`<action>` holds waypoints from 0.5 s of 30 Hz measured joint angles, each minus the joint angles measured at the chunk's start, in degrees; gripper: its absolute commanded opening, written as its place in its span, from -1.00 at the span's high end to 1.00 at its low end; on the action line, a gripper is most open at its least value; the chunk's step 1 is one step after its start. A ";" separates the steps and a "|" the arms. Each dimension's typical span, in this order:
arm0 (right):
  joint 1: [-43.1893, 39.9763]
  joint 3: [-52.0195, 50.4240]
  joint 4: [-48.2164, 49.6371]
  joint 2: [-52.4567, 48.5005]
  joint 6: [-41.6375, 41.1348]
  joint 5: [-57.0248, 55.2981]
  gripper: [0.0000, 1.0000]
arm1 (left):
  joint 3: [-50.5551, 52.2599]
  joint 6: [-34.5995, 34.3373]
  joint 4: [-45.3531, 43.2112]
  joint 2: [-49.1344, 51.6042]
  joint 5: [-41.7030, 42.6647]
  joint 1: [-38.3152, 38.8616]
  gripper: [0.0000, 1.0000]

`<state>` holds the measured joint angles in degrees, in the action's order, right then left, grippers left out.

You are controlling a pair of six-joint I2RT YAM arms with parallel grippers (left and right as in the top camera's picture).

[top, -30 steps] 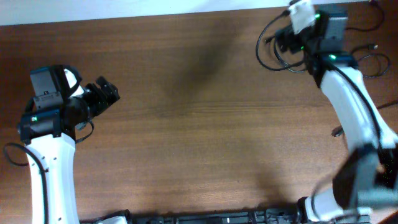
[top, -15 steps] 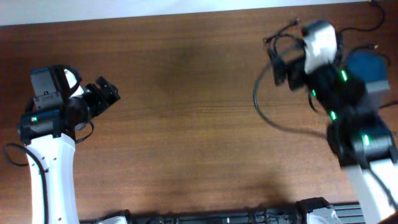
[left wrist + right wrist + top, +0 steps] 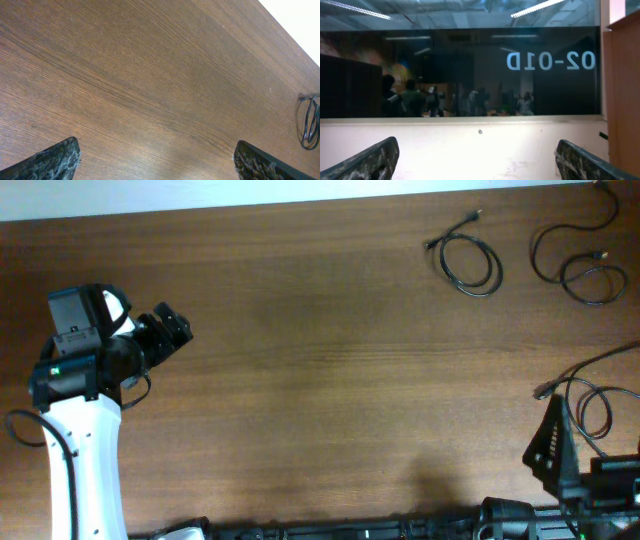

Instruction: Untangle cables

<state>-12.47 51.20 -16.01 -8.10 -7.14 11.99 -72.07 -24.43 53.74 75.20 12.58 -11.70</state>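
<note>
Three separate thin black cables lie on the brown table. One small loop [image 3: 470,260] is at the back right, a second double loop [image 3: 578,268] is in the far right corner, and a third [image 3: 592,402] lies at the right edge. My left gripper [image 3: 168,328] is open and empty at the far left, well away from them. Its wrist view [image 3: 157,150] shows bare wood and one cable loop [image 3: 307,122] at the right edge. My right gripper [image 3: 553,442] is drawn back at the front right, open and empty. Its wrist view [image 3: 477,150] faces a wall and window.
The thicker black wire [image 3: 22,430] of the left arm's base curls at the left edge. A dark rail [image 3: 330,530] runs along the front edge. The table's far edge [image 3: 300,202] meets a white wall.
My right arm has pulled back from the back right corner to the front right edge. The cable it was above still lies as a loose loop at the back right. The left arm has not moved.
</note>
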 measured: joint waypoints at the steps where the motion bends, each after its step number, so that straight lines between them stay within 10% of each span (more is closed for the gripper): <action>1: 0.22 0.00 -0.15 2.58 -0.20 -0.02 -0.97 | 0.00 -0.02 0.00 0.00 -0.02 0.00 -0.97; 15: 3.10 -0.28 6.78 7.37 0.94 -7.89 -0.97 | 0.00 0.00 -0.02 0.00 0.00 0.00 -0.98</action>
<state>-9.37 50.92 -9.23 -0.73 -6.20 4.10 -72.07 -24.43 53.71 75.20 12.58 -11.70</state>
